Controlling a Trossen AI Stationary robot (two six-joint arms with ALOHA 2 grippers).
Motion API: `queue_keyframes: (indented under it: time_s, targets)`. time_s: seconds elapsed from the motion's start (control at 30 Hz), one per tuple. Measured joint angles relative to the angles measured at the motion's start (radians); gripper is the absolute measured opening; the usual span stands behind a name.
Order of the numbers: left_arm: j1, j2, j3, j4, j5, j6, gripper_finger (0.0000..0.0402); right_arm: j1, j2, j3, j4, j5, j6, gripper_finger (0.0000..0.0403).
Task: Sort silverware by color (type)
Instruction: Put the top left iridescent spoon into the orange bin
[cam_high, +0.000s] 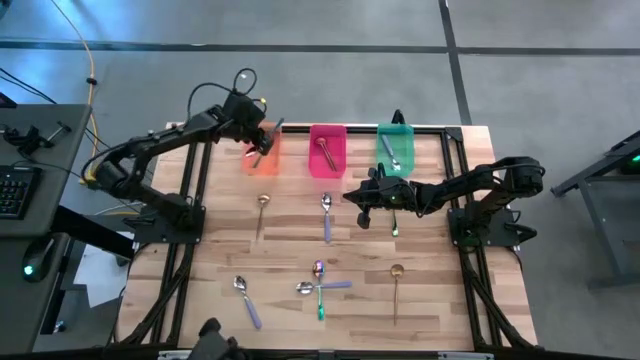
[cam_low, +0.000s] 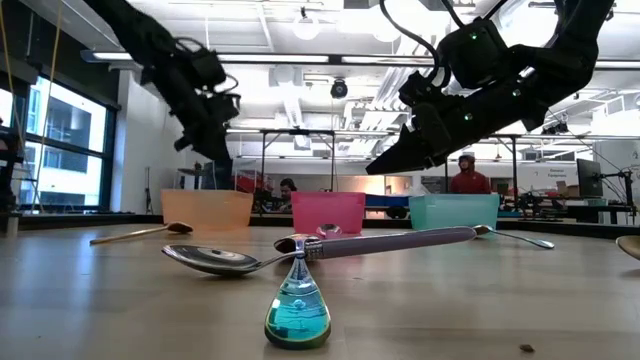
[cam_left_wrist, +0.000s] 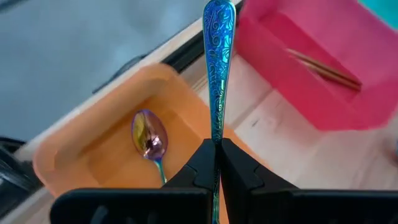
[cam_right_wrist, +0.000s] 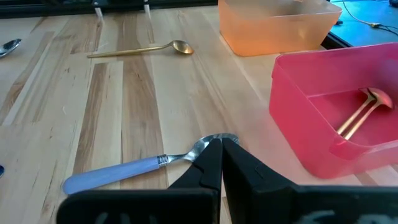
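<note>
Nearest you, spoons lie crossed on the table. Your left tool grips a blue spoon over the orange bin. Your right tool is closed, mid-table.

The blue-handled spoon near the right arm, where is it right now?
In the high view the blue-handled spoon lies on the table just below the pink bin, between the gold spoon and the right tool, which hovers beside its bowl.

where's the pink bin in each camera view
High view: pink bin at the table's far edge, middle of three bins.
Low view: pink bin centre background, behind the crossed spoons.
Left wrist view: pink bin beyond the left tool.
Right wrist view: pink bin beside the right tool.
Shared landmark: the orange bin next to it.
</note>
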Motion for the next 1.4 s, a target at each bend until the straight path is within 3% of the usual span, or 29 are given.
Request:
queue_keyframes:
  time_s: [0.27,1.0,1.4]
  targets:
    - [0.034,0.098,0.0,0.017,0.029,-0.03,0.0001,0.0,0.0,0.0,0.0,0.0,-0.002,0.0]
    - [0.054,0.112,-0.005,0.024,0.006,-0.081,0.0001,0.0,0.0,0.0,0.0,0.0,-0.002,0.0]
    - [0.067,0.187,-0.005,0.031,0.005,-0.09,0.0001,0.0,0.0,0.0,0.0,0.0,-0.002,0.0]
